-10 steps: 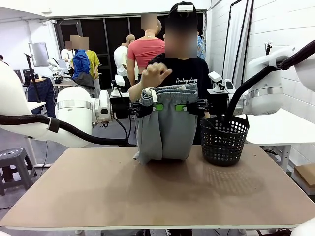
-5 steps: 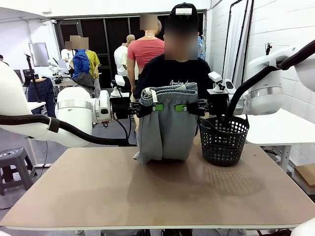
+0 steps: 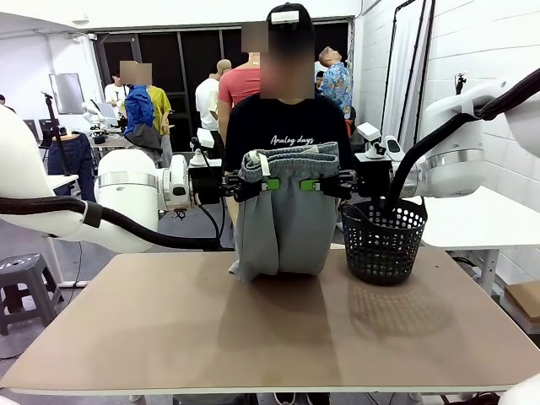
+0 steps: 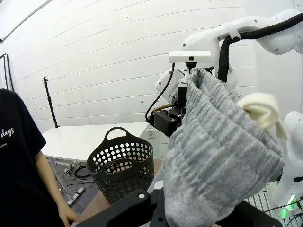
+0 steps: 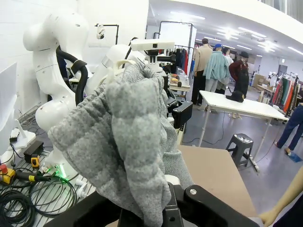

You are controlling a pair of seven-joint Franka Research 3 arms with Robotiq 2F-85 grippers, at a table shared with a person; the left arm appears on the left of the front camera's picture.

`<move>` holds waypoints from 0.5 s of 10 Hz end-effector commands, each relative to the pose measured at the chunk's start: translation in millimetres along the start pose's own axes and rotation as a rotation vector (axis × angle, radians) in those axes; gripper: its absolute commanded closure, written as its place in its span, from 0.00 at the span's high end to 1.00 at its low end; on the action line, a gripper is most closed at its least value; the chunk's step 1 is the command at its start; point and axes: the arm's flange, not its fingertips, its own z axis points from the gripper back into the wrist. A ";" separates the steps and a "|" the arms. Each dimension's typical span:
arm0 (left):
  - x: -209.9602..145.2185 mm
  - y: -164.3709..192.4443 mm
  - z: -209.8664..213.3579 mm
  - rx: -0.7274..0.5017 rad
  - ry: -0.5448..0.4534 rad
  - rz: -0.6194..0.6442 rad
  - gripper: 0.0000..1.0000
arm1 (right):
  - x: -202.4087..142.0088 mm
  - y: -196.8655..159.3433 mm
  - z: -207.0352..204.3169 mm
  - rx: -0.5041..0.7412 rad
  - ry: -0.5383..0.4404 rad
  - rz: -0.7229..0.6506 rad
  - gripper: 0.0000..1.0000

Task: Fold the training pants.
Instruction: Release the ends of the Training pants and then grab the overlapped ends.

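At frame left the left arm (image 3: 126,198) was bulky white with a silver ring (image 3: 126,180) and black cable (image 3: 51,207) beneath; the right arm (image 3: 456,160), frame right, matched. The left gripper (image 3: 269,184) and right gripper (image 3: 309,185) were black, green-padded.

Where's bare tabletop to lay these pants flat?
The table is bare across its whole near half, from the hem of the hanging training pants to the front edge, and along its left side. It is crowded at far right, where the black mesh basket stands beside the pants.
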 end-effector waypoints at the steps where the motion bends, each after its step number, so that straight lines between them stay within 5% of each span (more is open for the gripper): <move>1: 3.2 -3.1 -0.3 0.003 0.001 -0.007 0.00 | 0.7 4.3 0.6 -0.008 -0.028 0.011 0.00; 5: 3.2 -3.1 -0.3 0.003 0.001 -0.007 0.00 | 0.7 4.3 0.6 -0.008 -0.028 0.011 0.00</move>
